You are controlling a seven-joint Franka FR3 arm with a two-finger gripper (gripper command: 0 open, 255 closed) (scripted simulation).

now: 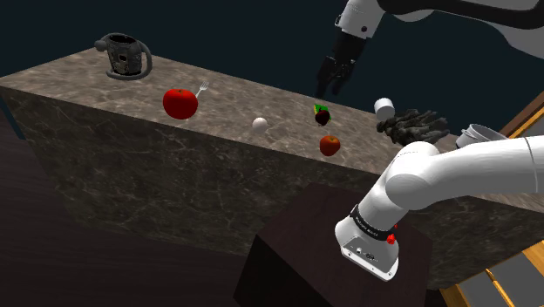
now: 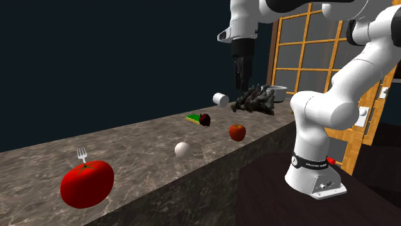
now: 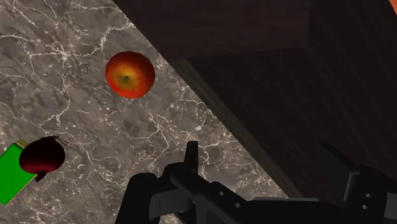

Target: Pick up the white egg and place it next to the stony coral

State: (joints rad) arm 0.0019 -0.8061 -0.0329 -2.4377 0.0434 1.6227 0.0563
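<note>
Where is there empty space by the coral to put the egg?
The bare counter between the apple and the stony coral, toward the front edge, looks free. A wider bare patch lies between the white egg and the tomato. Behind the coral it is crowded: a white cup sits close.
</note>
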